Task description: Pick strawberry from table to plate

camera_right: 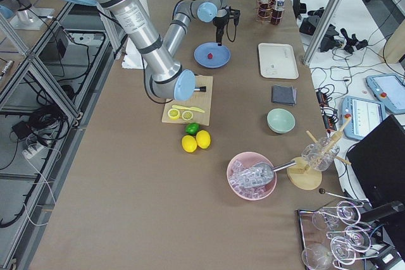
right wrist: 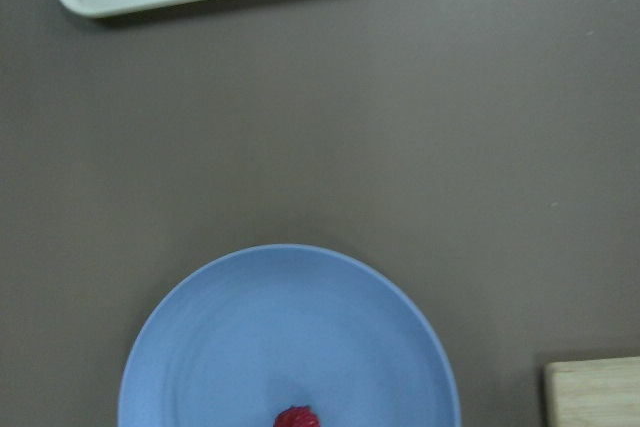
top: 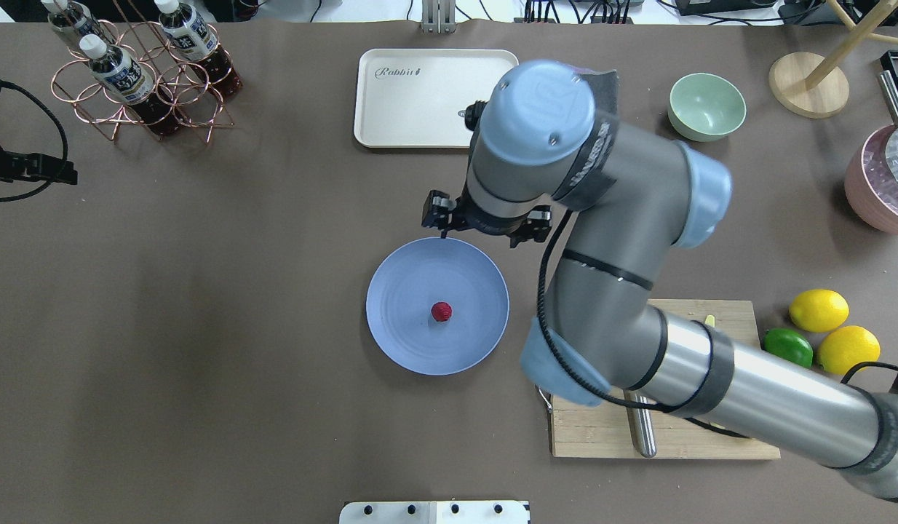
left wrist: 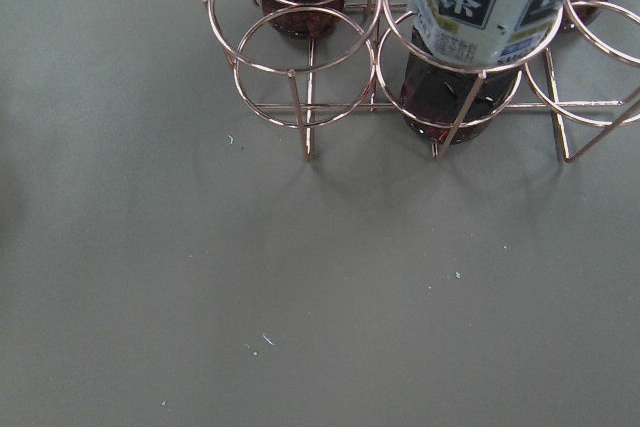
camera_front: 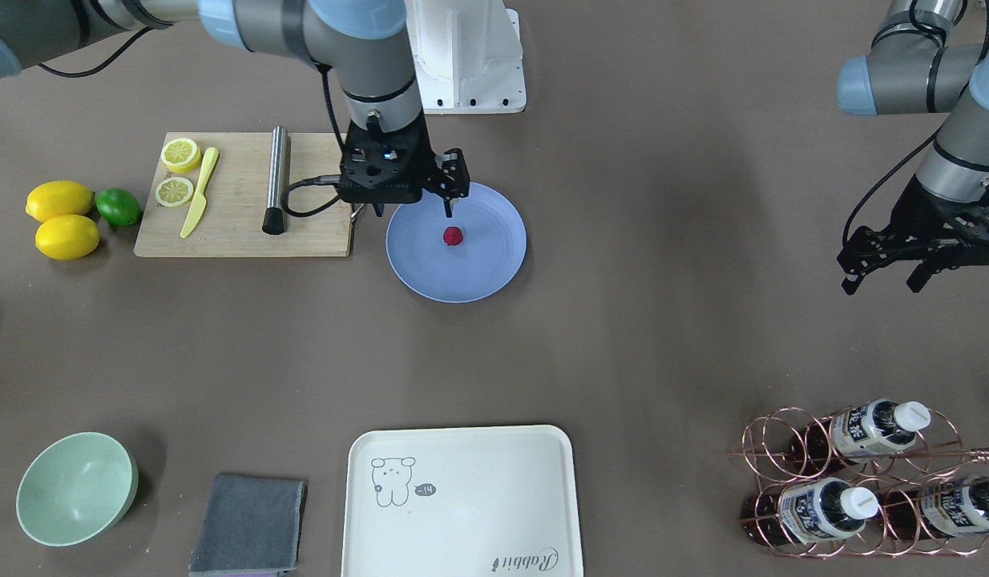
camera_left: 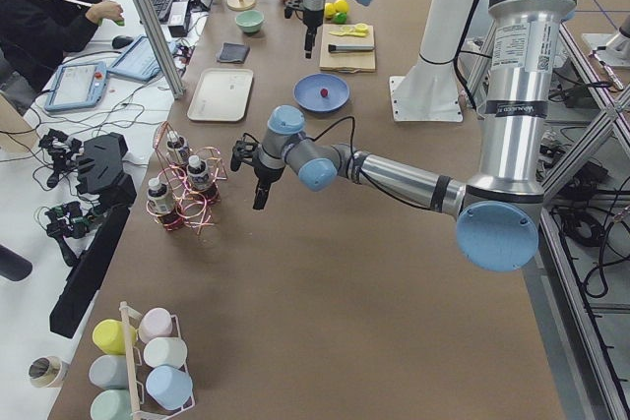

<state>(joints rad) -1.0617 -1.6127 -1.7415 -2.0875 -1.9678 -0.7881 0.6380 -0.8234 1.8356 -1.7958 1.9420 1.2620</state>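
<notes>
Looking across the table [camera_front: 663, 336], we see the strawberry [camera_front: 453, 236] lying near the middle of the plate [camera_front: 494, 268], with nothing gripping it. Our right gripper [camera_front: 404, 210] hangs raised above the plate, jaws spread and empty. Our left gripper [camera_front: 881, 282] hovers well apart over bare table, jaws also spread, holding nothing. On the far side of the plate from the robot lies a cream tray [camera_front: 478, 497], printed with "Rabbit" in script and a small bear drawing. The mark in the bear's bubble is too small to read. The bottles [left wrist: 470, 7] in the wire rack [left wrist: 307, 117] wear white-and-blue labels with bold characters that we cannot read in full.
</notes>
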